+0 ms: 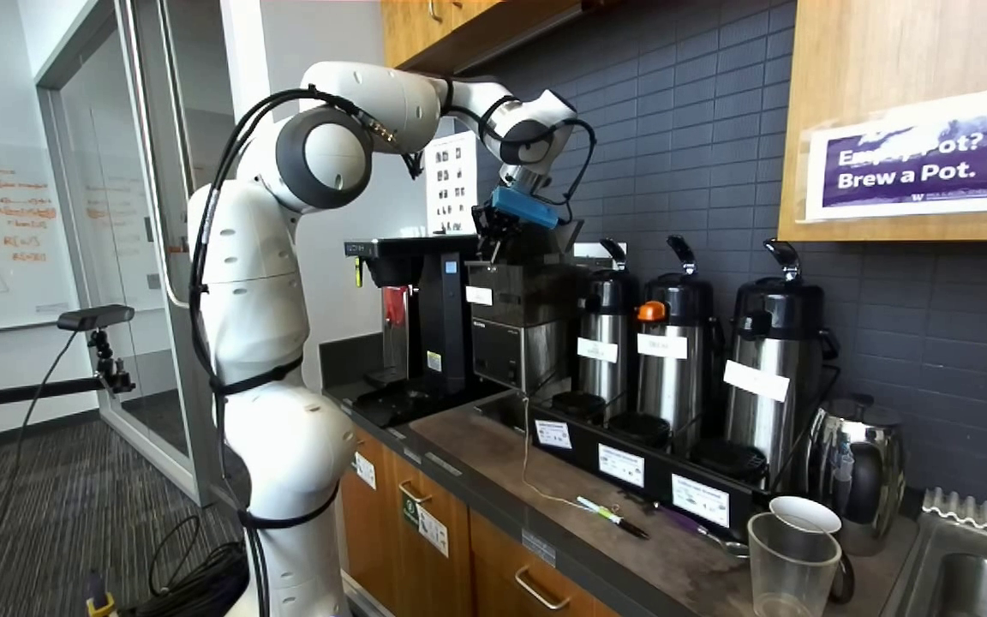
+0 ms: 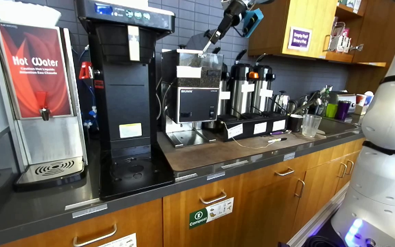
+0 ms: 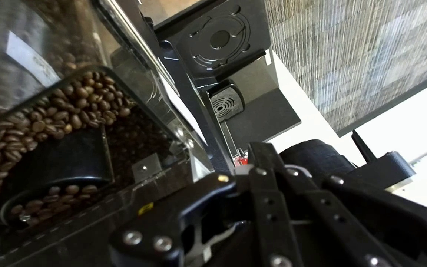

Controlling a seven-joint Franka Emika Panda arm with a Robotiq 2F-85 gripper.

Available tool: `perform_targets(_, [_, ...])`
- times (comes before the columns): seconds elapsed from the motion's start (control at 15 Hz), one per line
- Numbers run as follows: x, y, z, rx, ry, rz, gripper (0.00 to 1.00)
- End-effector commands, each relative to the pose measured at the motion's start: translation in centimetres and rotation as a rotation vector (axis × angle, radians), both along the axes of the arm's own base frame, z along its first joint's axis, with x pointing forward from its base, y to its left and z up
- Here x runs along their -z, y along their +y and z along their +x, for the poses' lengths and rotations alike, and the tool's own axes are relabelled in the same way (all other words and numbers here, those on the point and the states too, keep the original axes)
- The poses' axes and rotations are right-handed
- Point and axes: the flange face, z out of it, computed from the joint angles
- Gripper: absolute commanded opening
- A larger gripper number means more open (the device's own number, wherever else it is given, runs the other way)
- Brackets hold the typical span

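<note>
fingers (image 2: 214, 37) slant down close to the bean hopper (image 2: 205, 74)

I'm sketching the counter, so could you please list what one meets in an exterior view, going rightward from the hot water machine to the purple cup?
In an exterior view: hot water machine, brewer, grinder, airpots, shiny pot, mug, clear cup, green cup, purple cup.

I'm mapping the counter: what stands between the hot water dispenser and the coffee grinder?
In an exterior view, the black coffee brewer stands between the hot water dispenser and the coffee grinder.
</note>
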Motion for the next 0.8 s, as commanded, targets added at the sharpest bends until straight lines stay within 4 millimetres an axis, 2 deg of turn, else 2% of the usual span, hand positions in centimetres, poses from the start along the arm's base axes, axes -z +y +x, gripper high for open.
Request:
perform_targets(0.0, [-0.7, 1.2, -1.2, -0.055, -0.029, 0.001, 0.0])
perform_targets(0.73, [-0.3, 3.9, -2.3, -0.254, -0.039, -0.011, 0.0])
